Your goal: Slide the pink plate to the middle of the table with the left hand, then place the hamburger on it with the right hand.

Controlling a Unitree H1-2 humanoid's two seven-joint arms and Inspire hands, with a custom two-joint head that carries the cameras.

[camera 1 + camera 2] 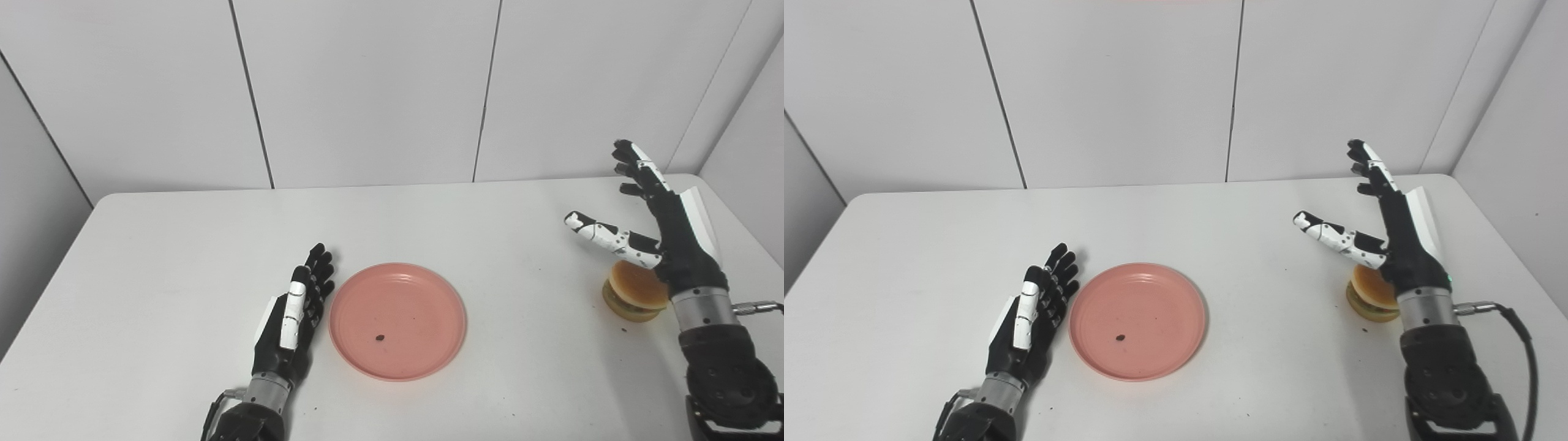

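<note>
Left hand [293, 315], fingers straight & together, flanks pink plate [397, 321] mid-table; right hand [664, 236], fingers spread, poised over hamburger [634, 291] for pickup.

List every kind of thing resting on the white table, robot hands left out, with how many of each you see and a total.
Pink plate: 1
Hamburger: 1
Small dark crumb lying on the plate: 1
Total: 3
</note>
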